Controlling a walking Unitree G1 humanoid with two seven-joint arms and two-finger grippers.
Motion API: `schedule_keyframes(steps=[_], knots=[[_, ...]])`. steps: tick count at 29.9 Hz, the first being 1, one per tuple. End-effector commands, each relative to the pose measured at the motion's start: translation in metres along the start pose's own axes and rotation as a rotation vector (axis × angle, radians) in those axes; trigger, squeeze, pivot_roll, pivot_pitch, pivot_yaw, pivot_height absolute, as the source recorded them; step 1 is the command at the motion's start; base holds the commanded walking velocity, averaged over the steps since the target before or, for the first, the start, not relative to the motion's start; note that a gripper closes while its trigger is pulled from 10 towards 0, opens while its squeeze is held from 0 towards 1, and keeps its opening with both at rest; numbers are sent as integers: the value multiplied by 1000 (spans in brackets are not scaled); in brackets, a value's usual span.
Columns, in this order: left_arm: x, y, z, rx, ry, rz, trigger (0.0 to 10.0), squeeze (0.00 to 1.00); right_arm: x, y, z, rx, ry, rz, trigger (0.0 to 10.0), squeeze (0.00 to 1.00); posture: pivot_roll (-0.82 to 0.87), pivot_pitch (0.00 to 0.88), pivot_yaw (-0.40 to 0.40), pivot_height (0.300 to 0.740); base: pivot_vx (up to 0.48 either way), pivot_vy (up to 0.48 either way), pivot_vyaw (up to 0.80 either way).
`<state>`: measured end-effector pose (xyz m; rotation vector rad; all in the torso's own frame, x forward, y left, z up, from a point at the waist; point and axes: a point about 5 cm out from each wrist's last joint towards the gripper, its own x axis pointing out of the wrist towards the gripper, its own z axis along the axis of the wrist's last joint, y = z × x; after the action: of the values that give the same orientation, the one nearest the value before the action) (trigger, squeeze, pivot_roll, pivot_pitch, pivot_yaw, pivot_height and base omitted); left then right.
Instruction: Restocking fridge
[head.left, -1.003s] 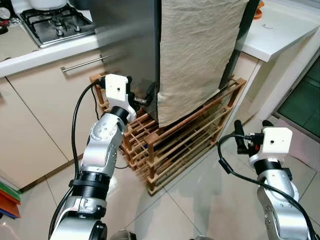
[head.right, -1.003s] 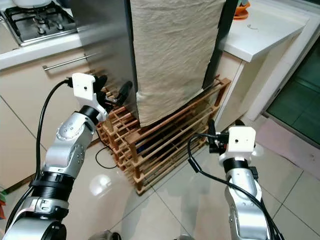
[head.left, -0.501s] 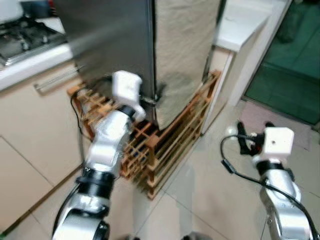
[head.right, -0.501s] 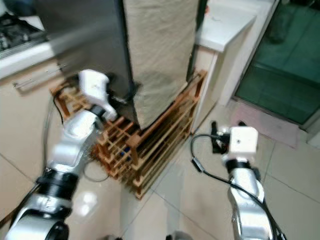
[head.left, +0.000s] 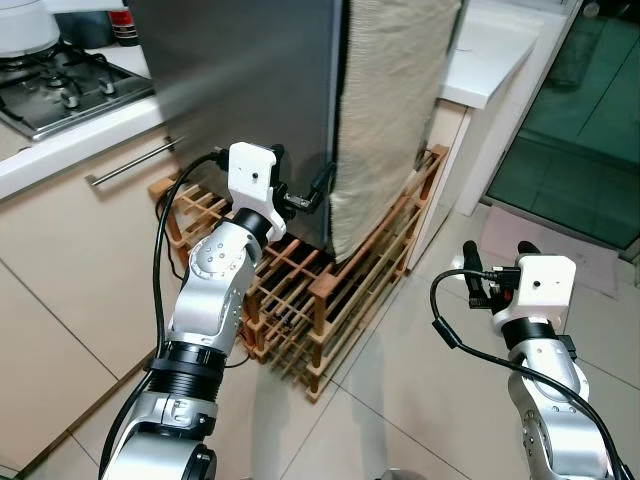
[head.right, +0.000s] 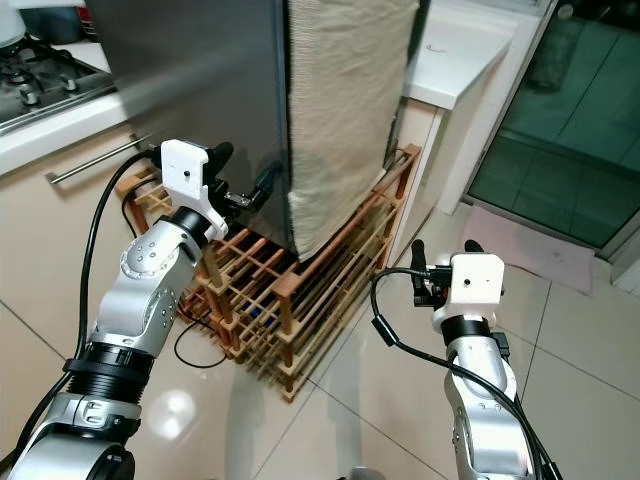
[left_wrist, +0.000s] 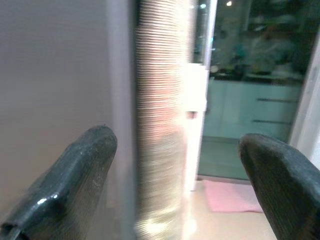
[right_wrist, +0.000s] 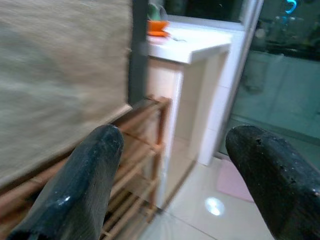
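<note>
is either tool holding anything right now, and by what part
Nothing is held. The left tool is open at the fridge corner edge; the right tool is open over the floor.

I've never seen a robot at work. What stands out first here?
A tall steel-grey fridge draped with a beige cloth stands on a slatted wooden rack. The left gripper, fingers open, is raised to the fridge's lower front edge. The right gripper hangs open over the pale tiled floor.

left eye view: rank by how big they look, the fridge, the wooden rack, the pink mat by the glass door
1. fridge, by far the largest.
2. wooden rack, clearly smaller.
3. pink mat, smallest, though it lies farther from the camera and is partly hidden.
</note>
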<state>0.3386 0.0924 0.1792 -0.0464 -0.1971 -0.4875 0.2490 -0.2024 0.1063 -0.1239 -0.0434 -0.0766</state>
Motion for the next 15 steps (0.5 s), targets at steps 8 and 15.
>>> schedule_keyframes(steps=[8, 15], knots=[[8, 11, -2, 53, 55, 66, 10000, 0, -1, 1, 1, -4, -11, 7, 10000, 0, -163, 0, 8, 732, 0, 0, 0], [21, 13, 1, 42, 62, 61, 10000, 0, -4, 0, 1, -7, -11, 7, 10000, 0, -172, 0, 8, 732, 0, 0, 0]])
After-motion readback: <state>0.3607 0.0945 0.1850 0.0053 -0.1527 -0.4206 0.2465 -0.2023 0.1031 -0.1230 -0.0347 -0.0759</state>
